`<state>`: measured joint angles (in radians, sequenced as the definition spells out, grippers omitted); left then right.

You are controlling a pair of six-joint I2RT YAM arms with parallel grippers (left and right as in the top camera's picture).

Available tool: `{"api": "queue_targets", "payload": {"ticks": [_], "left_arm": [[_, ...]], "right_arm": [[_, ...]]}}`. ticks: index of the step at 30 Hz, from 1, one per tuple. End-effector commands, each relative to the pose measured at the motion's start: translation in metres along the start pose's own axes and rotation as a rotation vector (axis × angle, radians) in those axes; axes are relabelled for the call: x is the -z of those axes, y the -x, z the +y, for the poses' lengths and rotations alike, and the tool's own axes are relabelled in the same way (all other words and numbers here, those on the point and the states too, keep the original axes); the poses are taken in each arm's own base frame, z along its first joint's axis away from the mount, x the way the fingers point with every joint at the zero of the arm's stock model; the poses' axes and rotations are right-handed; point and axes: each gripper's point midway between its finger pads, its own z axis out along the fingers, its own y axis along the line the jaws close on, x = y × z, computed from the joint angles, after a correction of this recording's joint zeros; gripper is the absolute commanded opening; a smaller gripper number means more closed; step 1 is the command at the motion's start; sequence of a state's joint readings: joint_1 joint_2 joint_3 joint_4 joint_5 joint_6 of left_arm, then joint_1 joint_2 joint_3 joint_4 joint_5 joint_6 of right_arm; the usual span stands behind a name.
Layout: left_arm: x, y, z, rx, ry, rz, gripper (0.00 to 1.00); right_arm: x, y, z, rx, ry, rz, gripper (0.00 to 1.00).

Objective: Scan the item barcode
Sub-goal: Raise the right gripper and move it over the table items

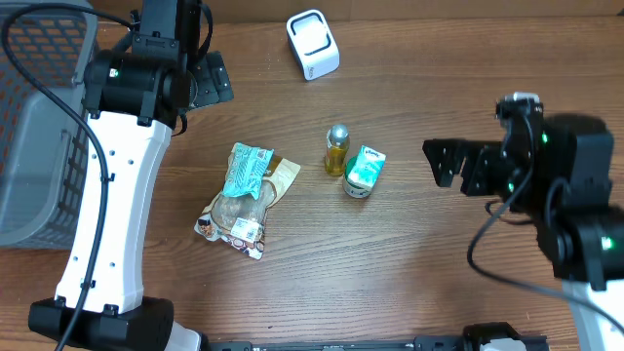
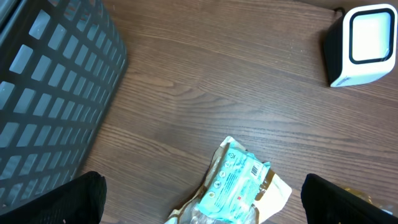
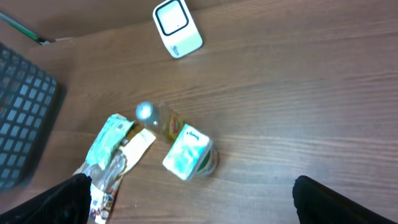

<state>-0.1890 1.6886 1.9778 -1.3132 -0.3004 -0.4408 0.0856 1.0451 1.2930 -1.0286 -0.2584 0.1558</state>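
Nearest on the desk [image 1: 439, 283] lies a snack bag [image 1: 244, 200]. Past it stand a green carton [image 1: 365, 172] and, just beside it, a small bottle [image 1: 336, 149]. The right fingers [image 1: 447, 164] hang spread wide and empty, level with the carton. Farther back the left fingers [image 1: 214, 80] are equally wide and empty. The scanner [image 1: 312, 44] sits at the far edge. Nothing is picked, so this looks like the opening reach. Next, one arm must grasp an item and show its barcode to the scanner.

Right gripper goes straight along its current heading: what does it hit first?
Likely the carton: the right gripper, fingers open, points straight at it, with the bottle just beyond. It is well above the carton, so it might pass over.
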Motion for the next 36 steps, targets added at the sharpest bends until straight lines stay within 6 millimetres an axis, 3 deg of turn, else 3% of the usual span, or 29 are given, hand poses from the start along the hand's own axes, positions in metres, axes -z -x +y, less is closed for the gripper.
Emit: {"api": "queue_targets", "payload": {"ticks": [1,12,18,24,36], "left_arm": [[0.014,0.008,0.003,-0.003,-0.004,-0.044,1.00],[0.014,0.008,0.004,-0.003,-0.004,-0.044,1.00],[0.014,0.008,0.003,-0.003,-0.004,-0.044,0.99],[0.014,0.008,0.003,-0.003,-0.004,-0.044,1.00],[0.014,0.008,0.004,-0.003,-0.004,-0.044,1.00]], "right_arm": [[0.001,0.019,0.006,0.000,0.006,0.019,1.00],[-0.009,0.023,0.007,-0.004,0.019,0.034,1.00],[-0.018,0.019,0.003,-0.018,-0.005,0.144,1.00],[-0.016,0.022,0.004,-0.013,-0.020,0.235,1.00],[-0.015,0.021,0.004,-0.016,-0.021,0.243,1.00]]}}
